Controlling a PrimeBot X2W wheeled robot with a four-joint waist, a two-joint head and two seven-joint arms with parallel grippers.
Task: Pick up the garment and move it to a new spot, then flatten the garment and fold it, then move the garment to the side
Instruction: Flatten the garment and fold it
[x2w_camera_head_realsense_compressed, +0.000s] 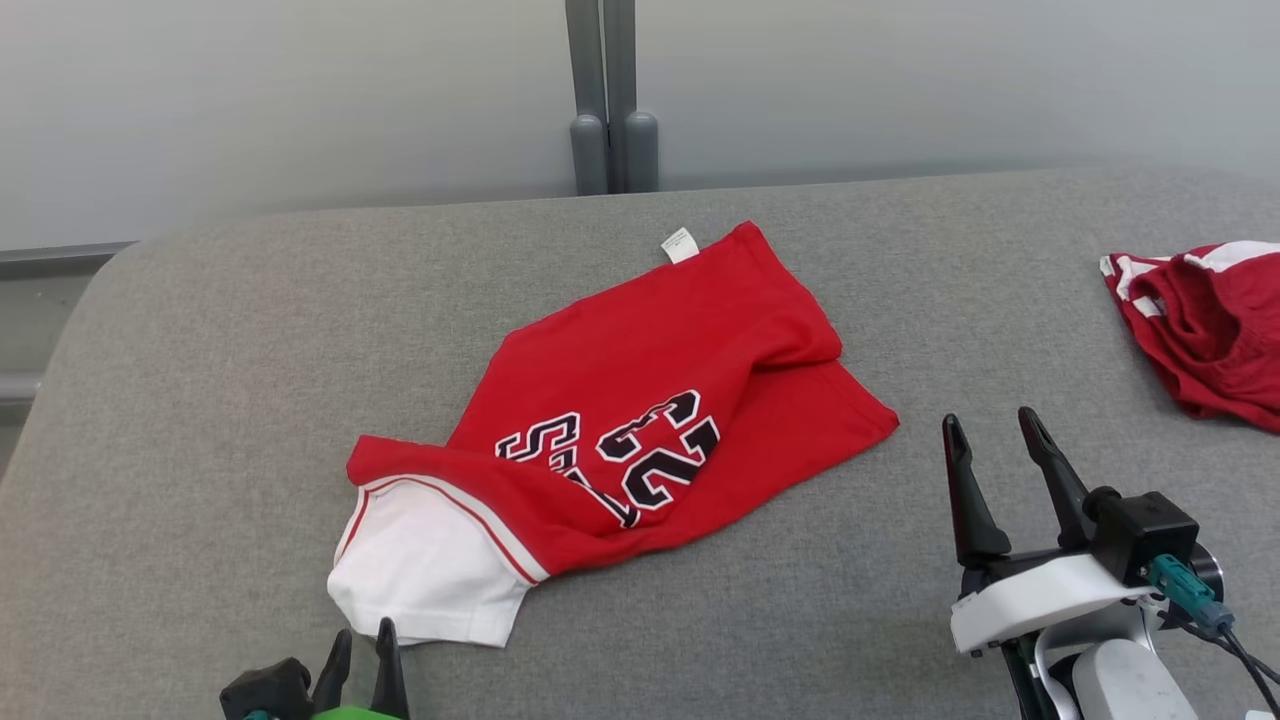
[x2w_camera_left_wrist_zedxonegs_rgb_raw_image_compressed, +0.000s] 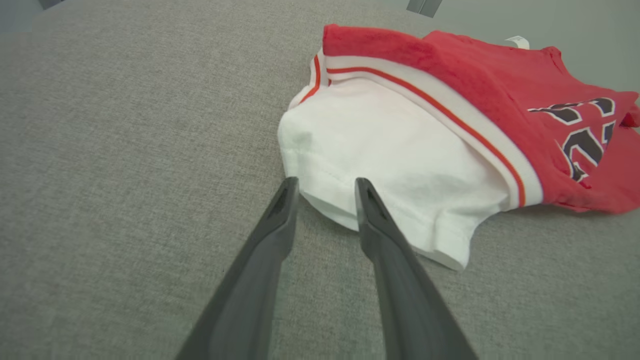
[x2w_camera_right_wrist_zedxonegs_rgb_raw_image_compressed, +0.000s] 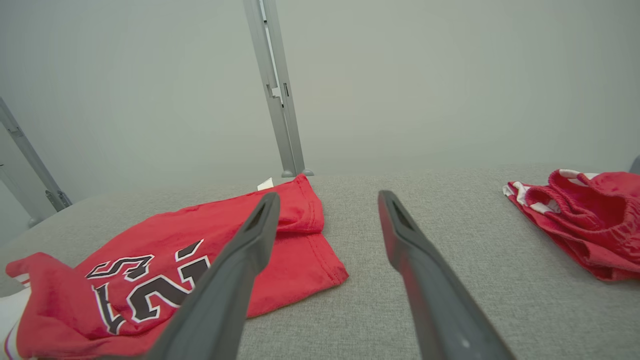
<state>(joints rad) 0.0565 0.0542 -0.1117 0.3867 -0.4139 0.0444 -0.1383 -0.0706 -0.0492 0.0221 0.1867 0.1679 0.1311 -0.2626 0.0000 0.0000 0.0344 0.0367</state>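
Because the left gripper (x2w_camera_left_wrist_zedxonegs_rgb_raw_image_compressed: 325, 182) is partly open and empty at the white sleeve (x2w_camera_left_wrist_zedxonegs_rgb_raw_image_compressed: 390, 165) of the red jersey (x2w_camera_head_realsense_compressed: 650, 350) lying on the table (x2w_camera_head_realsense_compressed: 200, 400), a shallow pinch could slip off.

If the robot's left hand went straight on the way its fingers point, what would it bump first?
The white sleeve of the red shirt. The left hand is open, its tips right at the sleeve's hem; I can't tell whether they touch it.
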